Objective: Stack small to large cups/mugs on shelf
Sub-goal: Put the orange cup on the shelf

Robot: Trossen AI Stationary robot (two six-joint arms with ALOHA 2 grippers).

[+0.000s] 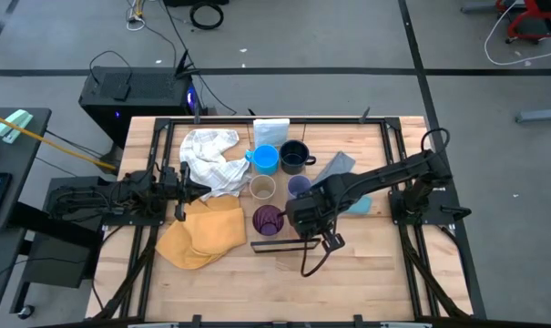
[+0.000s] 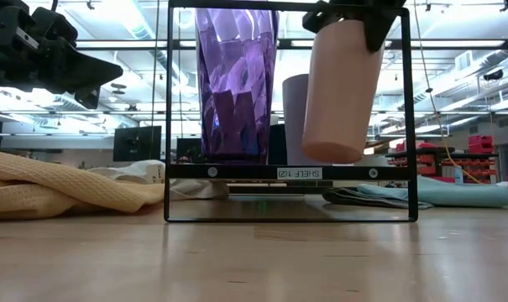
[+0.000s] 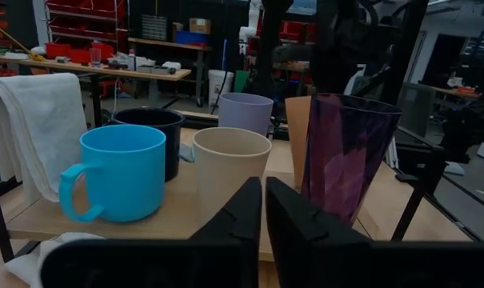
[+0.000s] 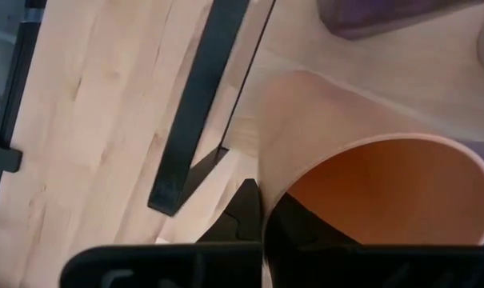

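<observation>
The smooth orange plastic cup (image 2: 342, 88) hangs tilted above the black-framed shelf (image 2: 291, 173), its rim pinched by the right gripper (image 4: 262, 210), beside the dark purple faceted tumbler (image 2: 235, 84). The left gripper (image 3: 263, 210), nearly closed and empty, waits across the worktop (image 1: 366, 273).

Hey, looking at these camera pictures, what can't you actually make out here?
- Orange cup: in the high view the right arm covers it; in the low view the gripper partly covers its rim.
- Whether the orange cup touches the shelf: not clear in any view.
- Purple tumbler: top cut off in the low view.
- Lavender cup: partly hidden behind the tan cup, left wrist view.
</observation>
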